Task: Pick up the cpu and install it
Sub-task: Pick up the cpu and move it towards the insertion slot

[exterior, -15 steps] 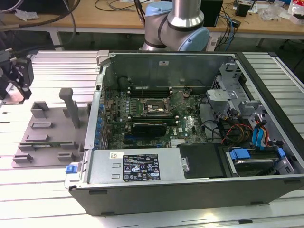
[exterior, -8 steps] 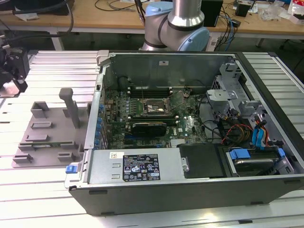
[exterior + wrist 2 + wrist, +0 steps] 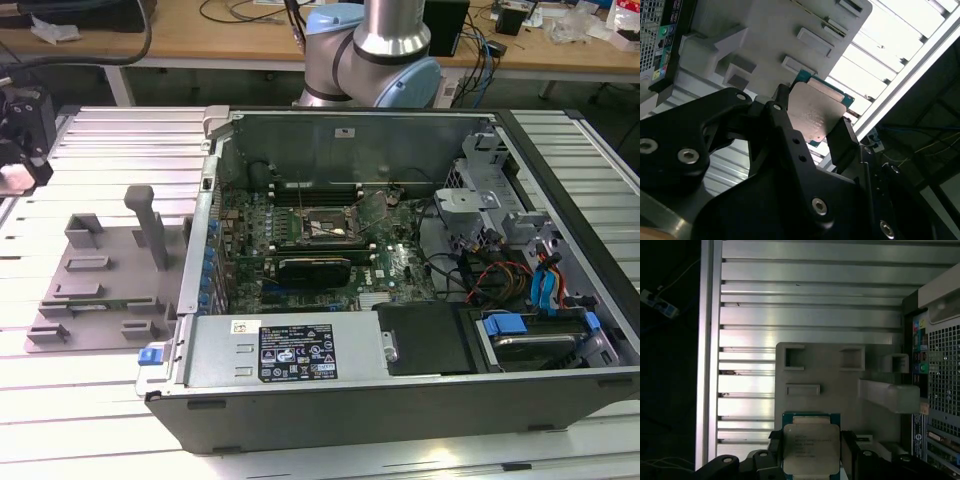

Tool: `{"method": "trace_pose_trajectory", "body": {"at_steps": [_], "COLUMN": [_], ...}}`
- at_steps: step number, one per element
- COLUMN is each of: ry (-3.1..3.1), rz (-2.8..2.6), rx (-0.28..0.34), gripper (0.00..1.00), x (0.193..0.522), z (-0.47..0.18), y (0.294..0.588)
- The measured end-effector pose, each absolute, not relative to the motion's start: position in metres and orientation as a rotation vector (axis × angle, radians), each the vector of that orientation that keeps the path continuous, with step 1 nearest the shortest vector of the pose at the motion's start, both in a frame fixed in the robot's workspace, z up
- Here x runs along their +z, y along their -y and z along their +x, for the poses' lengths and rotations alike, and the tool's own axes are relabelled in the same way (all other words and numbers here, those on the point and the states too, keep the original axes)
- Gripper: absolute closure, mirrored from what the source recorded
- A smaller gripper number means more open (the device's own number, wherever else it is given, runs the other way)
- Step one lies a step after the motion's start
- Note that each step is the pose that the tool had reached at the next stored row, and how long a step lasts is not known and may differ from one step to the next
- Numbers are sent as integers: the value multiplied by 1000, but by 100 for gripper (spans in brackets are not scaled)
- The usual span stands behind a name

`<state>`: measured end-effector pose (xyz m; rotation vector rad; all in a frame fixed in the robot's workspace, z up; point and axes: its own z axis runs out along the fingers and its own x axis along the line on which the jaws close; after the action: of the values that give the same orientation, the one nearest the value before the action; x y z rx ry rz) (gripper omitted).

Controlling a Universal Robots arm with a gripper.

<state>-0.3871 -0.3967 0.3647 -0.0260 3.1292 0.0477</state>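
Near the slatted worktop's (image 3: 815, 310) edge, the cpu (image 3: 811, 447) is pinched by the gripper (image 3: 812, 452) over the fixture plate (image 3: 840, 395), not yet installed.

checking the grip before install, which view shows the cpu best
The first wrist view: the cpu faces the camera, its metal top plain between the jaws. The second wrist view shows it tilted, part hidden by the jaws. In the exterior view it is too small to tell.
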Motion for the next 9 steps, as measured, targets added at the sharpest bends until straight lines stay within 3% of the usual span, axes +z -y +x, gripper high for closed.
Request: {"method": "trace_pose_trajectory", "body": {"at_steps": [9], "ry": [-3129], "rz": [-26], "rx": [48], "gripper": [45], "x": [386], "z": [-387], "y": [397]}}
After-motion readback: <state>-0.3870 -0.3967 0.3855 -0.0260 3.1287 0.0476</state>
